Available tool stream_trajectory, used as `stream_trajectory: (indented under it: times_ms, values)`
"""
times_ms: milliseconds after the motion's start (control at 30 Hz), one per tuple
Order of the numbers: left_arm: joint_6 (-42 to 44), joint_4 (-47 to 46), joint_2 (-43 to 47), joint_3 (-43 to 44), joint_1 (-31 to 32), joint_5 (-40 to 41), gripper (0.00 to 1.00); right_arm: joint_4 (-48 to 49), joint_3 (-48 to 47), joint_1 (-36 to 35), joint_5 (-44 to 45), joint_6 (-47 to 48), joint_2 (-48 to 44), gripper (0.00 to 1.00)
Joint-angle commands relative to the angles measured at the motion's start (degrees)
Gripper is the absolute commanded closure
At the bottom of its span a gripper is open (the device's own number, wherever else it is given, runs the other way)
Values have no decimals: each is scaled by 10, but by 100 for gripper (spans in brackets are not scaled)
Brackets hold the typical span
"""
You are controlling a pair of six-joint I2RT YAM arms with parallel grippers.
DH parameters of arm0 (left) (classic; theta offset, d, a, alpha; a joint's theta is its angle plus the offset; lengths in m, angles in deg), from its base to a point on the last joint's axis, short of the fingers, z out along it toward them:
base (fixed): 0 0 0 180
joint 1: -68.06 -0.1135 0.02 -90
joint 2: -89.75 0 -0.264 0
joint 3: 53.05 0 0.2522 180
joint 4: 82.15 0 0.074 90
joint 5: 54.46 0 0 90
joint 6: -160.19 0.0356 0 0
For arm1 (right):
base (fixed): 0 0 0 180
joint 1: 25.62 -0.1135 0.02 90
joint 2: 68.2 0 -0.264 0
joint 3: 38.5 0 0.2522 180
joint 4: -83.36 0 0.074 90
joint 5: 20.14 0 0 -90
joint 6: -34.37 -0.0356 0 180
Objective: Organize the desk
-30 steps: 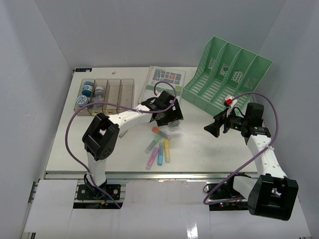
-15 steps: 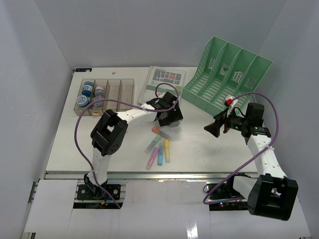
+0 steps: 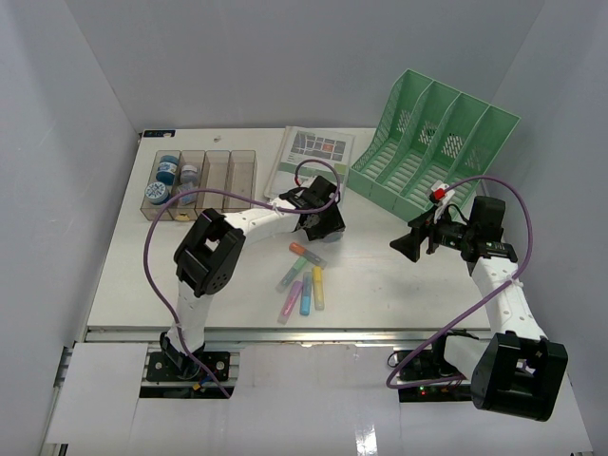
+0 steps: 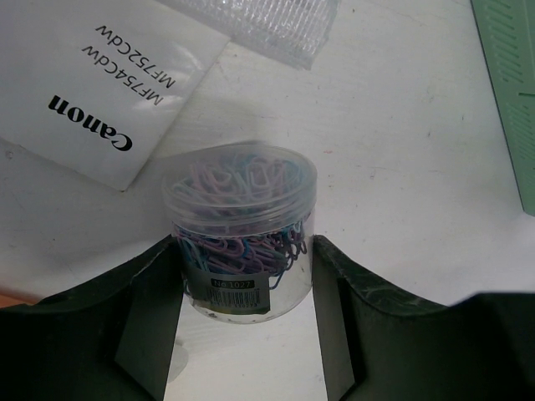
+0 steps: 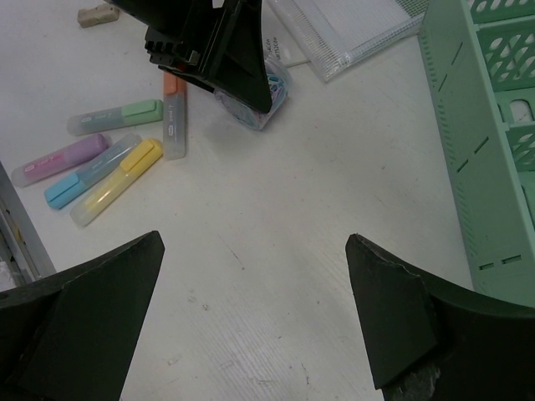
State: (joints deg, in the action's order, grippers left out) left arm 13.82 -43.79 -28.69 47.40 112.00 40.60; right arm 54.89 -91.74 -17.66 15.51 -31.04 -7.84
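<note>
Once we look past the arm bases (image 3: 185,366), we have the desk (image 3: 133,275) spanning the overhead view, metal rail (image 3: 285,332) on its near edge. Nearest on it: five highlighters (image 3: 306,296) lying loose mid-desk, the orange one (image 3: 306,253) farthest back. Just behind those, our left gripper (image 4: 247,246) is down at the surface, fingers (image 4: 334,334) pressed against both walls of a clear paper-clip jar (image 4: 241,188); jar stands upright. Right gripper (image 5: 255,241) hangs over bare desk to the right, well apart from the jar, jaws spread wide. Behind the jar we see a Canon leaflet (image 4: 92,75) and a clear pouch (image 4: 259,25), lying flat. Far left: smoky tray (image 3: 242,176), small tubs (image 3: 167,171) in its left slots. Far right: green file rack (image 3: 432,142), standing at an angle to the desk edge.
</note>
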Motion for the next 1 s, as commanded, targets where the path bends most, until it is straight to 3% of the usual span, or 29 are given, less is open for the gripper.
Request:
stream_trajectory:
  times_ms: [0,133,200,367,500,667,767,967]
  values:
    - [13,-21,98,-17,-2,-32,69,8,3,9,-24,10,-6,4]
    - [14,-24,193,-66,-33,-42,71,6,3,10,-28,12,-8,4]
    - [-4,-36,262,-116,-76,-94,71,6,3,11,-31,12,-9,4]
    - [-38,-57,424,-251,-269,-167,78,3,2,12,-37,14,-11,4]
    - [-56,-45,489,-298,-430,-213,79,4,3,13,-38,16,-13,4]
    - [-66,-16,483,-293,-585,-216,80,3,3,14,-40,17,-14,4]
    - [-75,11,419,-258,-619,-226,80,3,5,14,-40,18,-12,4]
    - [-97,25,336,-209,-625,-223,80,2,4,14,-37,21,-9,4]
